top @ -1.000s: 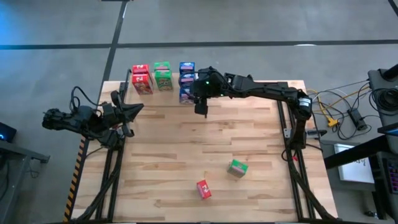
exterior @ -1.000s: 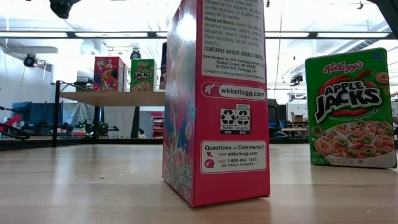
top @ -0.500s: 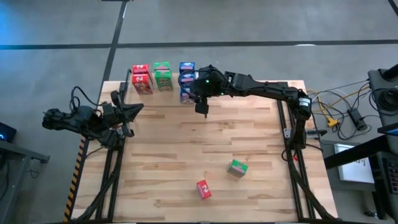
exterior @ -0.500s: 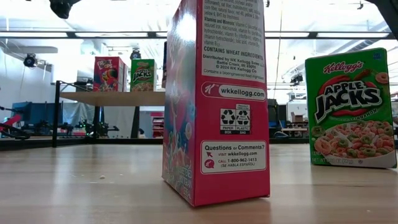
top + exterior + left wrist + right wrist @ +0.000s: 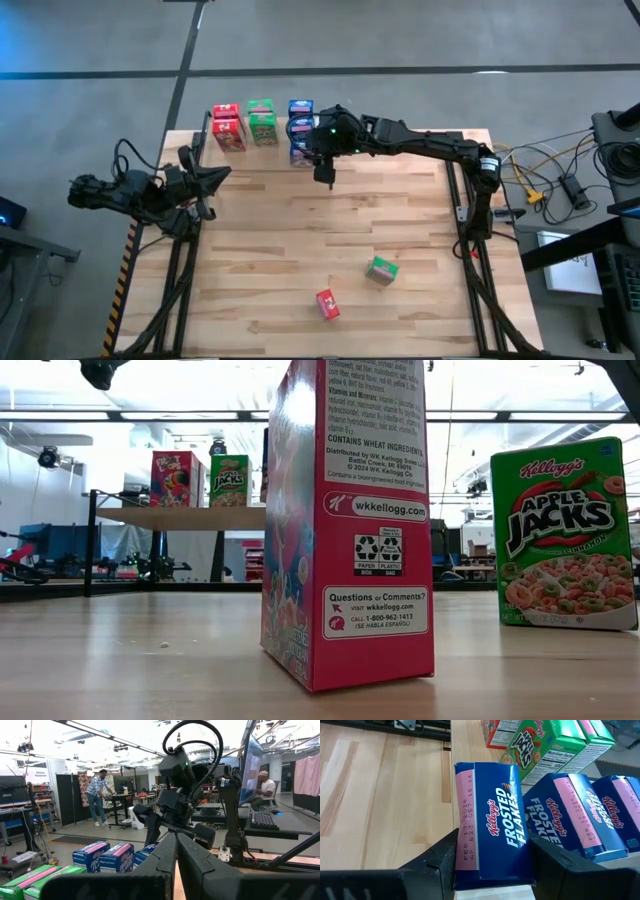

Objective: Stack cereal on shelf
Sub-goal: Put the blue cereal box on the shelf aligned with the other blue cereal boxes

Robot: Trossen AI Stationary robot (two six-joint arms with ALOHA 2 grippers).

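The shelf (image 5: 180, 517) stands at the table's far left. Red (image 5: 227, 125), green (image 5: 262, 122) and blue cereal boxes (image 5: 300, 112) sit in rows on it. My right gripper (image 5: 306, 155) reaches in from the table's right and is shut on a blue Frosted Flakes box (image 5: 490, 825), beside two other blue boxes (image 5: 580, 815), at the row's near end. A red box (image 5: 327, 304) and a green box (image 5: 381, 270) stand on the table near its front edge. My left gripper (image 5: 218, 177) waits shut at the table's left side. My right gripper pinches the blue box between its two fingers. One finger (image 5: 437, 857) is on the box's pink long side (image 5: 462, 865), the other (image 5: 560, 862) on the opposite side (image 5: 526, 855), at its near end. The fingers slant down from the table's right. Whether the box rests on the shelf does not show.
In the low view the red box (image 5: 345, 530) fills the foreground and hides my right gripper, with the green Apple Jacks box (image 5: 565, 535) to its right. Bare tabletop (image 5: 330, 225) lies between the shelf and these two boxes. A black shelf upright (image 5: 207, 130) stands at the shelf's left end.
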